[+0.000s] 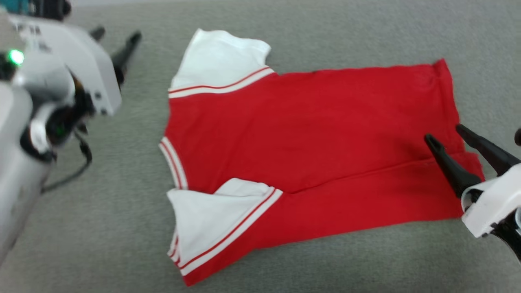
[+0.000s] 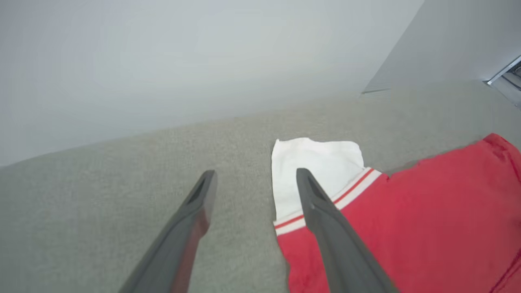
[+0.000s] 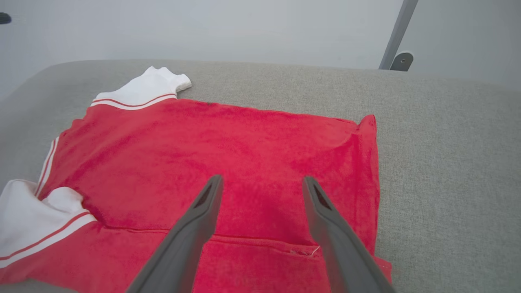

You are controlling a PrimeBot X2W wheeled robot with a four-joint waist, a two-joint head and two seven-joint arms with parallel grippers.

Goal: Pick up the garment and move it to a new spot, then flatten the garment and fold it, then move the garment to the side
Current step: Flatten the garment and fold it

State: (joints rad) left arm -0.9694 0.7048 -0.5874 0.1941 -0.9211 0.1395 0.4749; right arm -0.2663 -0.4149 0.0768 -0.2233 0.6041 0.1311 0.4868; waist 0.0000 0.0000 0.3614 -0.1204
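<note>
Bare grey surface (image 1: 366, 32) rings the whole garment (image 1: 309, 134).

Item: left gripper (image 2: 255, 173), two dark fingers (image 2: 325, 228) spread wide, nothing between them.
Item: garment (image 2: 427, 211), red, lying at the right on a grey fabric surface (image 2: 101, 203); white sleeve (image 2: 313, 162) laid flat, stripe band (image 2: 358, 183) crossed by one finger, contact possibly none.
Background: pale wall (image 2: 163, 61).

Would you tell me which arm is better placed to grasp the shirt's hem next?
Right, probably: the right end effector hangs open over the garment hem; the left end effector is near the far sleeve.
</note>
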